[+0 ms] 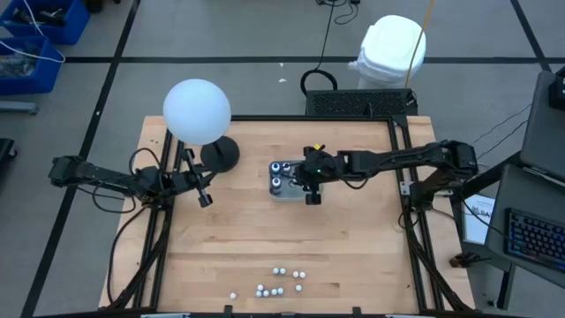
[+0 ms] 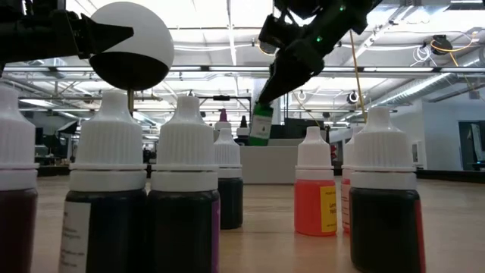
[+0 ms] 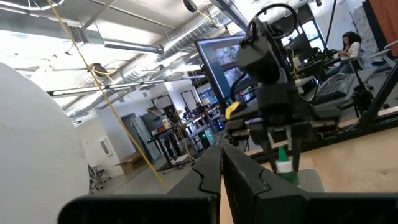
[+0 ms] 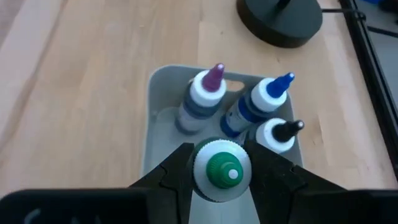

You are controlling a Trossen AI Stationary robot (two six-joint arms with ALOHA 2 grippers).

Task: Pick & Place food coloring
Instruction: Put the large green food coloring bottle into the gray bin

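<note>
Right wrist view: right gripper [image 4: 222, 171] jaws grasp a green-tipped food coloring bottle [image 4: 222, 169] above the grey plastic tray [image 4: 163, 134], which holds purple- [image 4: 203, 93], blue- [image 4: 261, 102] and black-tipped bottles [image 4: 278, 134]. No label text is legible. Left gripper [image 1: 205, 200] jaws are clenched, empty, above the wooden counter [image 1: 238, 238].

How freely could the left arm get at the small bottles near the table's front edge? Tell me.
Probably freely: the left end effector hangs shut over bare wood, nothing lies between it and the small bottles, and the right end effector is busy over the tray.
</note>
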